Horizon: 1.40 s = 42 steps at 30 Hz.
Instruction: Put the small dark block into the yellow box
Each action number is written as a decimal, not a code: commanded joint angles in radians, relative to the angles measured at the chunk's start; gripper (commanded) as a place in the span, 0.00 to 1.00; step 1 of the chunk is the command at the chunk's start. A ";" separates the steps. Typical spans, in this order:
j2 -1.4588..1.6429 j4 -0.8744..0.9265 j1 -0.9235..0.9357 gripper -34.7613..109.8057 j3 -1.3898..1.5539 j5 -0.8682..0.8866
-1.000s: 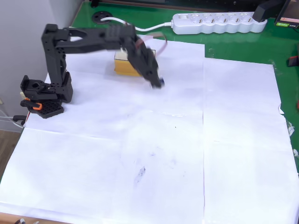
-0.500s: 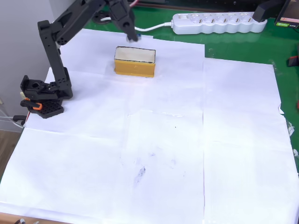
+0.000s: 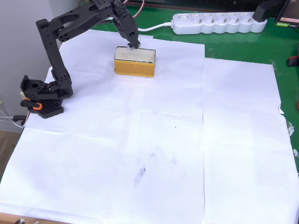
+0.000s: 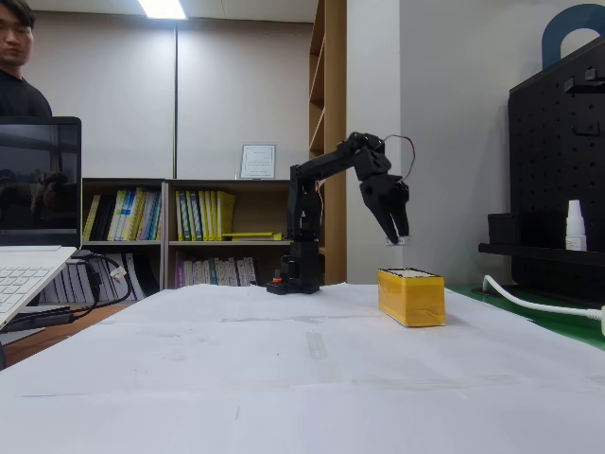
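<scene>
The yellow box [image 3: 134,67] lies on white paper near the back of the table, its pale top face up; in the fixed view the yellow box [image 4: 411,296] sits right of centre. My black gripper [image 3: 132,45] hangs just over the box's back left corner, pointing down. In the fixed view the gripper [image 4: 397,236] stands a little above the box top. A tiny piece with a light end, the small dark block [image 3: 131,46], shows at the fingertips, and the jaws look shut on it.
A white power strip [image 3: 218,22] and its cable lie on the green mat behind the paper. The arm's base [image 3: 42,95] stands at the left edge. A laptop [image 4: 33,227] and a person are at the left in the fixed view.
A second ago the gripper was low at the box's front right with the block. It swung up and behind the box, and now has come down over the box's back left corner.
</scene>
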 commanded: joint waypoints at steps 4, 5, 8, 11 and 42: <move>0.015 -0.067 -0.029 0.26 -0.038 -0.043; 0.015 -0.083 -0.029 0.27 -0.048 -0.043; 0.015 -0.101 -0.021 0.30 -0.052 -0.043; 0.014 -0.103 -0.009 0.38 -0.049 -0.043; -0.793 0.035 0.380 0.51 -0.420 -0.176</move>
